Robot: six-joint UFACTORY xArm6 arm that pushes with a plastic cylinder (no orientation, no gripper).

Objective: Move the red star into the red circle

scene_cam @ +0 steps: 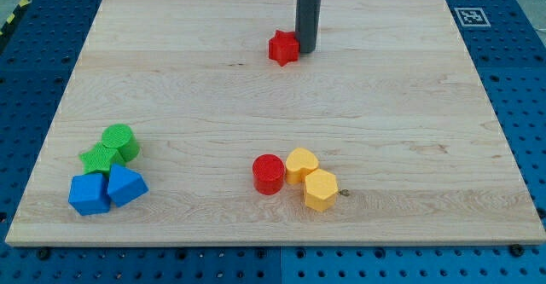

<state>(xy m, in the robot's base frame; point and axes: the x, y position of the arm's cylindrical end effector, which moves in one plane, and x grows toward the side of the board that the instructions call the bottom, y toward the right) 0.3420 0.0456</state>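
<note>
**Red star at the far edge, tip beside it: push must run toward the near edge**

The small red plastic star block (283,48) sits near the middle of the pale wooden bench's (409,147) top edge. My tip (306,50), the lower end of the dark straight rod, stands just to the view's right of the star, touching or nearly so; cannot tell which. No fingers on this rig, so nothing is grasped or released; contact is push only.

The red cylinder block (268,174), the red circle of the task, stands well apart, toward the bottom edge, with two yellow blocks (310,178) touching or just beside its right.

Judgement: from here a push would send the star toward the left edge. Better to bring the tip round to the star's top-edge side, centre it, and push straight down the bench, correcting drift early.

Writing: none readable. A black-and-white square marker (470,15) lies at the top right corner; no brand seen.
</note>
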